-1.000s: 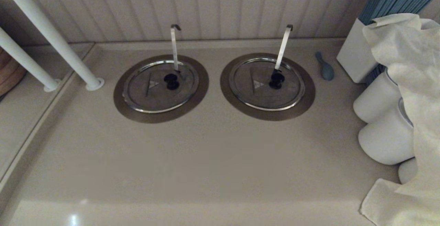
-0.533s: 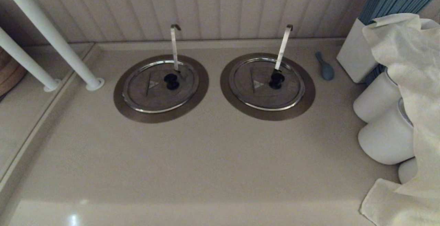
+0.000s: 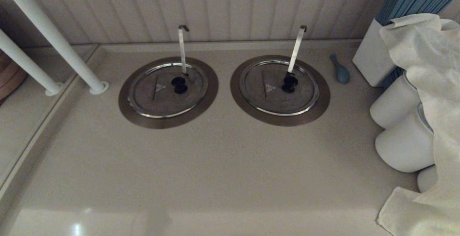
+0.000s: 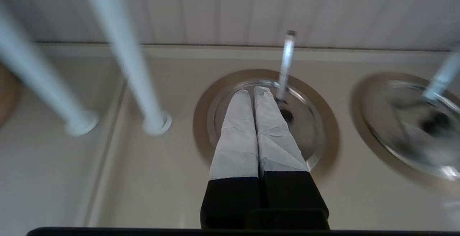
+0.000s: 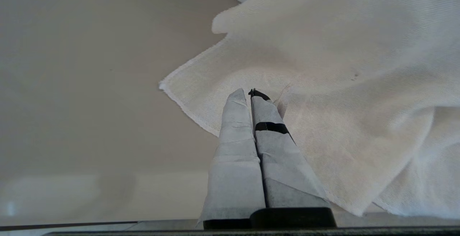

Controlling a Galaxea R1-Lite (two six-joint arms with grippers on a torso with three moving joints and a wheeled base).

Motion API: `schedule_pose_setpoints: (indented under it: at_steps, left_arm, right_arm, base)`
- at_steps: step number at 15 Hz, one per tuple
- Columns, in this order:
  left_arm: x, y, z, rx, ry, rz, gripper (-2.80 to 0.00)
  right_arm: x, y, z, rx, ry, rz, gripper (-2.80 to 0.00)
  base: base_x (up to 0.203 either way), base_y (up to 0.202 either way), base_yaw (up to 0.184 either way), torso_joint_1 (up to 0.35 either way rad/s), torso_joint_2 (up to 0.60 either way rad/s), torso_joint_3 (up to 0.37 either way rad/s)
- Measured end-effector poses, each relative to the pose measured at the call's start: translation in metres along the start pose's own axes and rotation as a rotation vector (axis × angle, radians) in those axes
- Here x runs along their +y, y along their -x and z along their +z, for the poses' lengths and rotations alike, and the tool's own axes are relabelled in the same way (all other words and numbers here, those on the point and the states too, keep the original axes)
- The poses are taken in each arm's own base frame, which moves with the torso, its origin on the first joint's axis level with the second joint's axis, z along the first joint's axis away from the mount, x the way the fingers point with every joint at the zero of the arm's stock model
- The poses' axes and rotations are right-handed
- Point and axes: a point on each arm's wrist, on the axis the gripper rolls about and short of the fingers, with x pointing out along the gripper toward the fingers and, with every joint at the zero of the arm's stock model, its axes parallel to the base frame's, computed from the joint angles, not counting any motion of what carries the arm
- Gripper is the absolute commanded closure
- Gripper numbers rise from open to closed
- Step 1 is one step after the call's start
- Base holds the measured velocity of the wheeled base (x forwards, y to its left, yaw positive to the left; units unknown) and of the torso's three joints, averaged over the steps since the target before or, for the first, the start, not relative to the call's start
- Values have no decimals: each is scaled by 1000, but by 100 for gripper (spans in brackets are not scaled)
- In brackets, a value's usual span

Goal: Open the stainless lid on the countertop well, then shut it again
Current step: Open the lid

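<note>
Over the near part of the bench (image 3: pixel 222 171), well short of the two steel rings, my left gripper (image 4: pixel 253 91) hangs w/ its fingers (image 4: pixel 239 128) pressed together, nothing between them; it points toward the stainless lid (image 3: pixel 158 97), the left one of the pair, w/ the thin upright ladle handle (image 3: pixel 182 49) poking up just behind its black knob (image 3: pixel 179 84); that lid lies flat and seated in the countertop well (image 3: pixel 125 105), ring rim showing all round it, so the opening step isn't begun yet; I'd call this the approach, v. early in the task. The twin lid (image 3: pixel 278 88) w/ the slanted handle sits just beside it to the right and isn't mine to touch. My right gripper (image 5: pixel 251 96) is idle over the white cloth (image 5: pixel 323 103) at the right edge of the bench, fingers closed on nothing, tips at or just above the fabric; can't tell if they touch it. Neither arm shows in the head view. Next move, as I judge it: spread the left fingers, carry them fwd and down onto the knob, straddle it w/o knocking the ladle handle that stands right next to it, pinch, then lift; there's a fold line across the lid by the triangle mark, so prob. only the knob half swings up, and I'd lift along that arc, not straight up.
</note>
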Motion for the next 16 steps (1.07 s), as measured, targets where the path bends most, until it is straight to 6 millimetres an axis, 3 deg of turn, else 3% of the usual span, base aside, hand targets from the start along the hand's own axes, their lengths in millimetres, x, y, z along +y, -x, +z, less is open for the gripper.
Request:
schedule_pose_setpoints:
  at_steps: [3,5,7,10,11,16]
  left_arm:
    - [-21,-90,-18,85,9,9,0]
    - [-40,-131,-38,119,28,-46,0]
    - [-56,-160,-64,175,65,-83,0]
    - [-68,-185,-97,258,76,-89,0]
    - [-69,-188,-106,283,70,-83,-280]
    - [-72,-194,-138,374,109,-85,-280]
  right_arm:
    - [0,0,0,0,0,0,0]
    - [0,0,0,0,0,0,0]
    - [0,0,0,0,0,0,0]
    - [0,0,0,1,0,0,0]
    - [0,0,0,0,0,0,0]
    - [0,0,0,0,0,0,0]
  base:
    - [0,0,0,0,0,0]
    - [0,0,0,0,0,0]
    - [0,0,0,0,0,0]
    - [0,0,0,0,0,0]
    - [0,0,0,0,0,0]
    - [0,0,0,0,0,0]
